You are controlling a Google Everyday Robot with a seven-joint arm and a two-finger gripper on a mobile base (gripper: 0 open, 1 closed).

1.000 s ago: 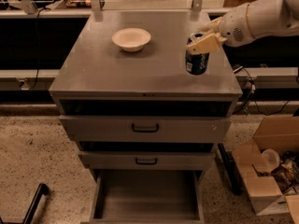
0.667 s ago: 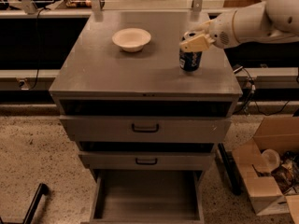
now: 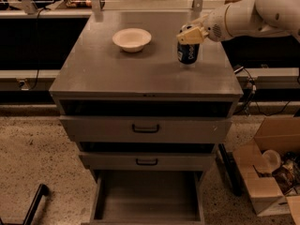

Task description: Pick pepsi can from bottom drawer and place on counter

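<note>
camera view, end effector [image 3: 190, 35] atop one pepsi can [image 3: 188, 53], one bowl [image 3: 131, 39]

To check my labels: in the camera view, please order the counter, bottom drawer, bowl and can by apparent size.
1. Counter, clearly largest.
2. Bottom drawer.
3. Bowl, wider than the can.
4. Can, taller than the bowl but narrower; the gripper is at its top.

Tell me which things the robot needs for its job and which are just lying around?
For the job: pepsi can; gripper, opening at its top; counter under it; open bottom drawer.
Just lying about: white bowl on the counter; cardboard box on the floor.
</note>
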